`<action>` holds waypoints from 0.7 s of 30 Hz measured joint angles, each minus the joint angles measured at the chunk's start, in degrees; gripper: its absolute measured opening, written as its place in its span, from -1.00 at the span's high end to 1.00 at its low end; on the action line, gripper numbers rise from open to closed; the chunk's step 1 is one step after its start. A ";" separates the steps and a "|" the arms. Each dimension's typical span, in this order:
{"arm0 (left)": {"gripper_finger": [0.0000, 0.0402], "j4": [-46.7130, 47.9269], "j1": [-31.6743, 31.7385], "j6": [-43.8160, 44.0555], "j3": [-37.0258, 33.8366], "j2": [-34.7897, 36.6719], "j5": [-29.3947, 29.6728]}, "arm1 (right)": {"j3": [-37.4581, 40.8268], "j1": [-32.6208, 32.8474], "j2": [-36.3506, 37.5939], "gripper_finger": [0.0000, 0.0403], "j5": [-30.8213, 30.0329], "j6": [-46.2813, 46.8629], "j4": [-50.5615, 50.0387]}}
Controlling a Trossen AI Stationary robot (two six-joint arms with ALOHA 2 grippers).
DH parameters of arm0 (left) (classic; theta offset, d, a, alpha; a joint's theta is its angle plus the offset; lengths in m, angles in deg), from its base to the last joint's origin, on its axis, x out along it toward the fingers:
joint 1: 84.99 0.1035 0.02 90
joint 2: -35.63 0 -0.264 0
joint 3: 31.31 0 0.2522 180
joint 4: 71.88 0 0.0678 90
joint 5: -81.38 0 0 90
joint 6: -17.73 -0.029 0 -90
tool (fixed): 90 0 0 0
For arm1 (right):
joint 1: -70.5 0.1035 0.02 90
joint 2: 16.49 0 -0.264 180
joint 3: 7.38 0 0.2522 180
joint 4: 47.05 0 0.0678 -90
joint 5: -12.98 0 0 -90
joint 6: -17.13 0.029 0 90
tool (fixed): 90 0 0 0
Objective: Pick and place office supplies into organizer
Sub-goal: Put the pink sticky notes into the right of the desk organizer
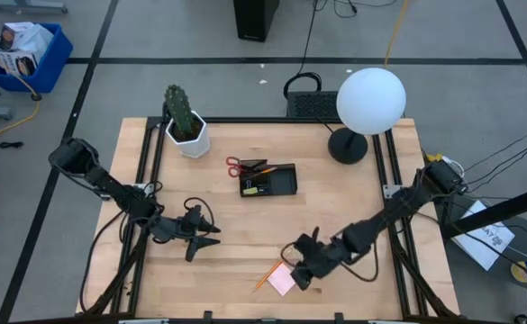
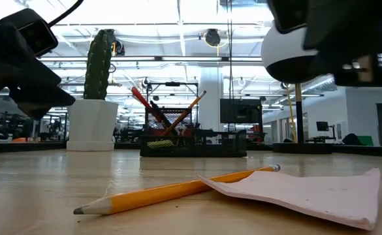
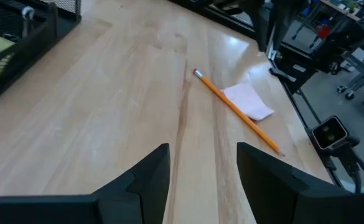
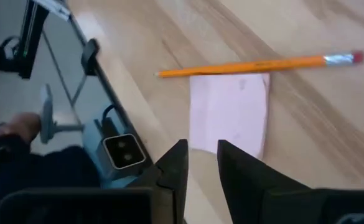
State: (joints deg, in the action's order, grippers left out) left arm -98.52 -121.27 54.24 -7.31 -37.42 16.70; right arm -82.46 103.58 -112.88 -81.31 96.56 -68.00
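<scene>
An orange pencil (image 4: 256, 64) lies flat on the wood along one edge of the pink sticky-note pad (image 4: 228, 112), near the table's front edge; both also show in the high view, pencil (image 1: 268, 274) and pad (image 1: 281, 283). My right gripper (image 4: 200, 146) hovers well above the pad, slightly open, touching nothing. My left gripper (image 3: 203, 149) is open above bare wood at the table's left middle (image 1: 211, 236). The black organizer (image 1: 269, 180) stands mid-table and holds pencils and pens, with the red-handled scissors (image 1: 234, 166) at its left end.
A white cactus pot (image 1: 189, 135) stands at the far left and a globe lamp (image 1: 369, 101) at the far right. Bare wood lies between the organizer and the pad. The front edge of the table runs close beside the pad (image 4: 126, 118).
</scene>
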 joint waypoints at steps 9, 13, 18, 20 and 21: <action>0.06 0.04 -0.47 -0.76 0.00 0.00 -0.06 | 3.94 6.67 -1.64 0.51 -6.44 17.52 0.63; 0.06 0.00 -0.47 -0.76 0.00 0.00 -0.02 | 6.72 7.76 -3.99 0.40 -6.11 20.99 8.41; 0.06 -0.06 -0.45 -0.63 0.00 0.00 0.01 | 8.57 7.31 -7.17 0.26 -6.21 20.68 16.66; 0.06 -0.05 -0.45 -0.52 0.00 0.00 0.00 | 8.68 7.13 -8.19 0.22 -5.87 21.35 16.47; 0.06 -0.05 -0.45 -0.49 0.00 0.00 0.00 | 8.68 7.13 -8.74 0.21 -5.49 22.38 16.41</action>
State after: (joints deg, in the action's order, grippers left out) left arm -98.57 -121.72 53.76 -7.31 -37.42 16.70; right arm -73.78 110.71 -121.62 -86.80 118.94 -51.59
